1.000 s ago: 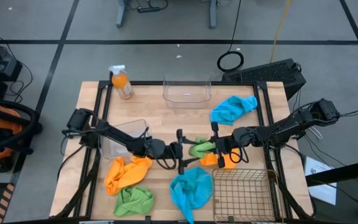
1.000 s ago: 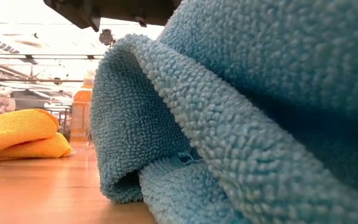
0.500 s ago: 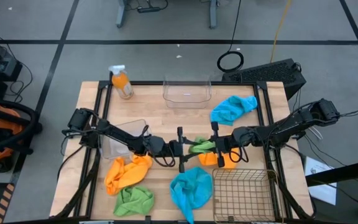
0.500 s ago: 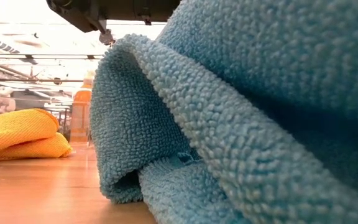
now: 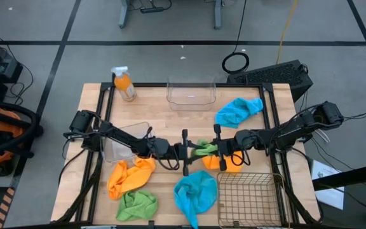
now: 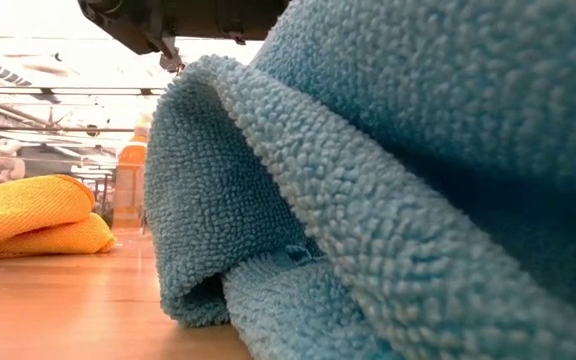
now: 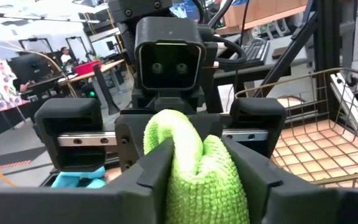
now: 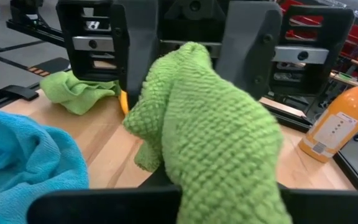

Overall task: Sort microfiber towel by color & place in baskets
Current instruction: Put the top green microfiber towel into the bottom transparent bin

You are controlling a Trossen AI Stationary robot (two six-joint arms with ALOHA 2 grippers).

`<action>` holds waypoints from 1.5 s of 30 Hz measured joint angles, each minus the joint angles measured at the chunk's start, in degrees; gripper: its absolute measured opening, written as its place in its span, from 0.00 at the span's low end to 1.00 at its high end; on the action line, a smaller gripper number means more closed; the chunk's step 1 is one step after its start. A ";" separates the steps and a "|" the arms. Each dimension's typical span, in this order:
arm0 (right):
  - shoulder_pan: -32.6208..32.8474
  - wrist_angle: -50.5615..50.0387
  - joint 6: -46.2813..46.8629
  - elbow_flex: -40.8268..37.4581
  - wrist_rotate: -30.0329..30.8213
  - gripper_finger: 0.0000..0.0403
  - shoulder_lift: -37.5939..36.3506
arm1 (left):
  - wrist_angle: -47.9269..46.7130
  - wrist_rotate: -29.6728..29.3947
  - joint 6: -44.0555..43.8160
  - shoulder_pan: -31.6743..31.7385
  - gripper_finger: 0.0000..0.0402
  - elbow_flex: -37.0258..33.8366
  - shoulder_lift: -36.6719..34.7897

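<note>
A green towel [image 5: 203, 149] hangs in the air at mid-table between my two grippers, which face each other. My left gripper [image 5: 189, 151] reaches in from the table's left and my right gripper [image 5: 216, 149] from the right, the right shut on it, the left still closing. An orange towel [image 5: 230, 164] lies under the right gripper. Loose on the table are a blue towel [image 5: 239, 111], a second blue one [image 5: 196, 192], an orange one [image 5: 129, 175] and a green one [image 5: 137, 205]. The low view is filled by a blue towel [image 6: 388, 180]. My left gripper is closing on the free end of the green towel [image 7: 194, 163] between its two fingers [image 7: 157, 169], coming level from the table's left. The bunched cloth bulges up between the fingers, clear of the table. My right gripper holds the other end of the towel [image 8: 229, 163] between its fingers, level from the table's right. The cloth sticks out ahead of it in a bunch, clear of the table; the place of contact is hidden by the cloth.
The bronze wire basket [image 5: 246, 194] stands at the near right corner. One clear tub [image 5: 191, 93] is at the far edge, another [image 5: 127, 141] under my left arm. The orange spray bottle [image 5: 124, 84] is at the far left.
My right gripper has barely moved, still holding the green towel at my left gripper.
</note>
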 joint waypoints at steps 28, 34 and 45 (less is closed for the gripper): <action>0.26 -25.21 13.03 -0.02 8.39 0.73 -15.12 | -5.18 -15.37 6.12 -0.54 0.06 -0.04 -2.50; 0.26 -32.64 15.84 -0.02 8.34 0.72 -20.10 | -11.64 -19.79 6.12 -1.28 0.06 -0.04 -6.69; 0.26 -32.87 15.81 -0.02 8.04 0.68 -20.35 | -21.30 -32.11 2.58 -7.30 0.06 -0.08 -12.71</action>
